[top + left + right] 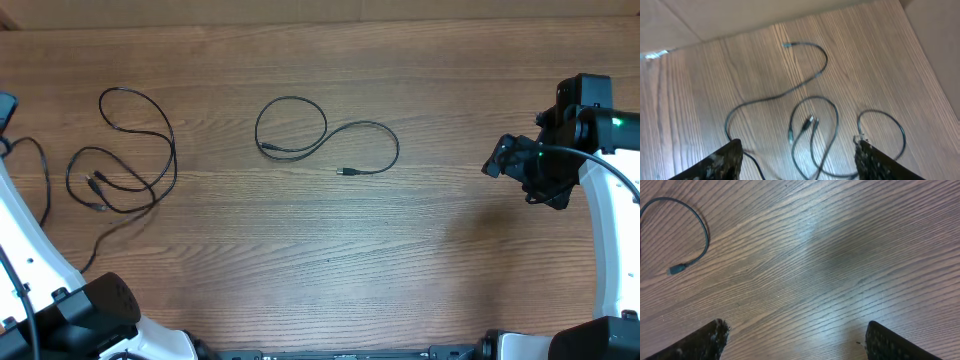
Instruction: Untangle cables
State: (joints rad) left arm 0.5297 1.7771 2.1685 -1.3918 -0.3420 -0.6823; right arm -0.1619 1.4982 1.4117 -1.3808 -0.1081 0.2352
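Observation:
One thin black cable (300,130) lies in a loop and an S-curve at the table's middle, its plug tip (346,172) free. A second cable (125,160) lies in overlapping loops at the left. In the left wrist view these loops (812,125) cross one another, with two plug tips in the middle and one end (786,45) farther off. My left gripper (797,167) is open and empty, above and short of the loops. My right gripper (507,160) is open and empty at the right, well away from the middle cable. Its wrist view (797,340) shows that cable's plug end (675,270).
The wooden table (420,260) fills the view. A thicker black robot wire (42,170) hangs at the far left by the left arm (40,260). The right arm (600,200) stands along the right edge. A light wall (715,15) borders the table's far side.

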